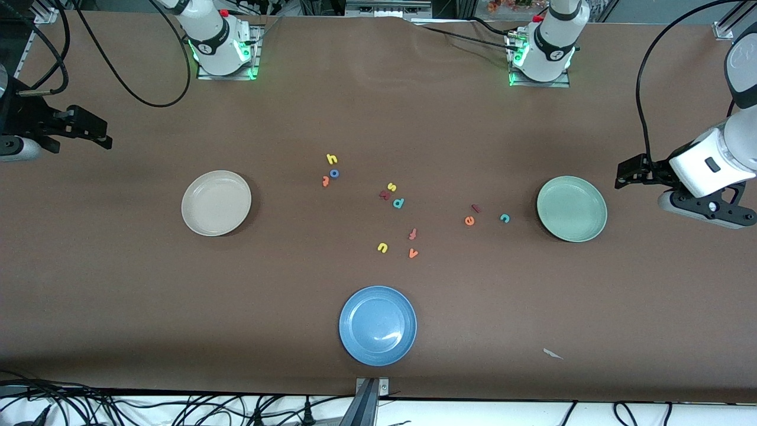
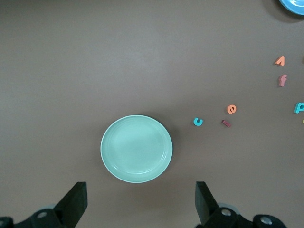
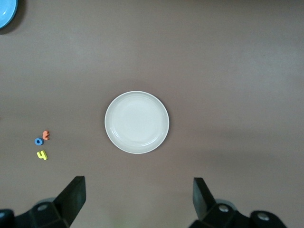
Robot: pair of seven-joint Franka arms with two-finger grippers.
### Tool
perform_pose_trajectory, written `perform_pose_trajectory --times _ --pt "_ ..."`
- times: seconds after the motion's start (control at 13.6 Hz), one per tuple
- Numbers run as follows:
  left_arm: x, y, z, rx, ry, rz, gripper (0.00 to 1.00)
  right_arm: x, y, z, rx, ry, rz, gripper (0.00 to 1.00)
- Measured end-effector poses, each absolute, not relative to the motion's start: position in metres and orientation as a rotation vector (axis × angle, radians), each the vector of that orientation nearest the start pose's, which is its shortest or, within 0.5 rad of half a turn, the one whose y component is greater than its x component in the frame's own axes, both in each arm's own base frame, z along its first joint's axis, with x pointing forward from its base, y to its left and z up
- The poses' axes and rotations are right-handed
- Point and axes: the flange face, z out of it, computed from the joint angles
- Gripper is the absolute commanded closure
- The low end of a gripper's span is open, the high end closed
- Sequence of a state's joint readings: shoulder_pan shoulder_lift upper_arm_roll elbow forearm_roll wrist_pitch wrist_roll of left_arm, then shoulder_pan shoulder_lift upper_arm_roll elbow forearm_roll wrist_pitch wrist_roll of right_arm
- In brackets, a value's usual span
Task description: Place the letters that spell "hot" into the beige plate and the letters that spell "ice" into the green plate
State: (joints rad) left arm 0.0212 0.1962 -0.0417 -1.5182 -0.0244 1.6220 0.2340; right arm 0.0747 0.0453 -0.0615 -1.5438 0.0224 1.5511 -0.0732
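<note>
Foam letters [image 1: 398, 203]: twelve | plates [image 1: 216, 203]: three | left claw [image 1: 628, 176], right claw [image 1: 89, 127]: both spread, empty

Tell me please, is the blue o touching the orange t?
Cannot tell. In the right wrist view the blue o and orange t sit corner to corner, with neither a gap nor contact plain.

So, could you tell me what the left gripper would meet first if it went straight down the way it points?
Probably the green plate; the open left gripper points down, though depth is unclear.
</note>
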Motion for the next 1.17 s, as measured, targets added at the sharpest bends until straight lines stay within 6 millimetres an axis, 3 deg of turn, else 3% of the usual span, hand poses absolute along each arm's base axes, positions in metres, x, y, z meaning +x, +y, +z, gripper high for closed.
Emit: perform_pose_trajectory --times 1.17 --pt "0.6102 -0.0105 0.5378 -3.160 0.351 0.166 0.00 0.5659 0.0108 0.6102 -3.117 -0.135 0.058 0.00"
